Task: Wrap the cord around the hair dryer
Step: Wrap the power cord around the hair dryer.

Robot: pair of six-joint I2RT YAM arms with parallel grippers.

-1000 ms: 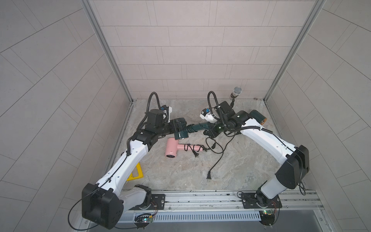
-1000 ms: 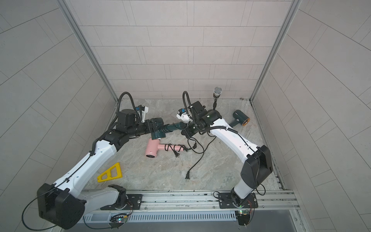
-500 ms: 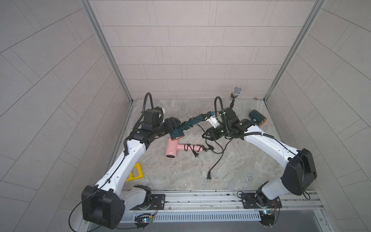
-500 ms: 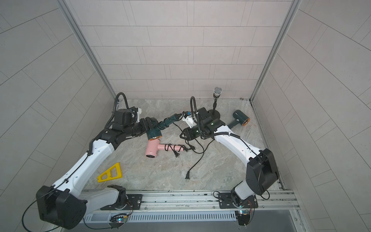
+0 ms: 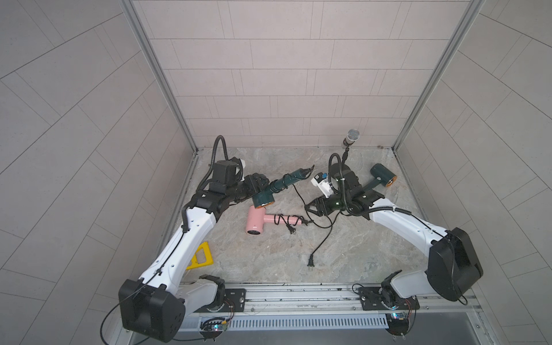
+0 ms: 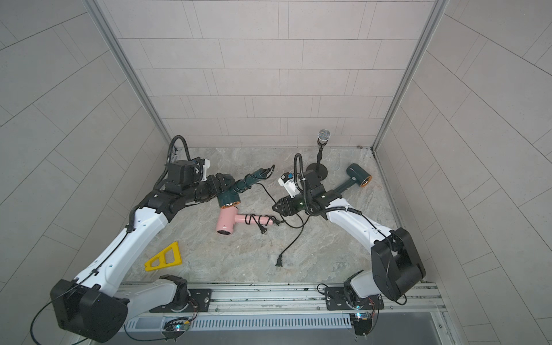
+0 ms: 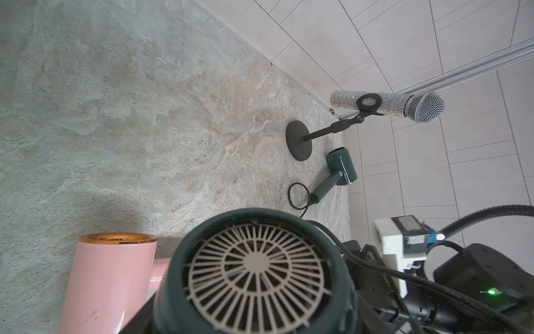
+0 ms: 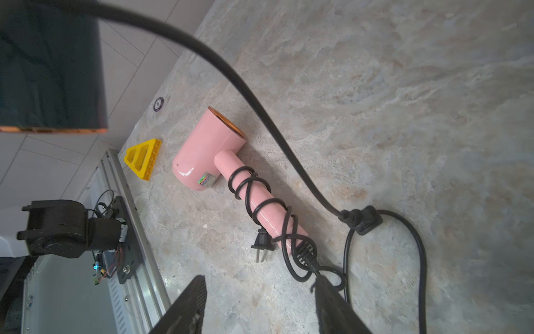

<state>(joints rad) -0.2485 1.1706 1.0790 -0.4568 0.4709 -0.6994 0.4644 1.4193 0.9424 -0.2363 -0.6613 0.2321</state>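
A dark green hair dryer hangs above the table, with my left gripper shut on its head; its handle points toward the back right. Its rear grille fills the bottom middle of the left wrist view and hides the fingers. Its black cord drops from the handle's end, runs loose across the table and ends in a plug. My right gripper hovers low and open over the cord's middle stretch, holding nothing. In the right wrist view the cord passes beyond the spread fingertips.
A pink hair dryer, its own cord wound round the handle, lies just below the held one. Another green dryer and a microphone on a stand are at the back right. A yellow triangle lies front left.
My right gripper has opened, let go of the cord by the dryer's handle and drawn back to the right. The left arm has pulled back left, and the handle now points further toward the back wall.
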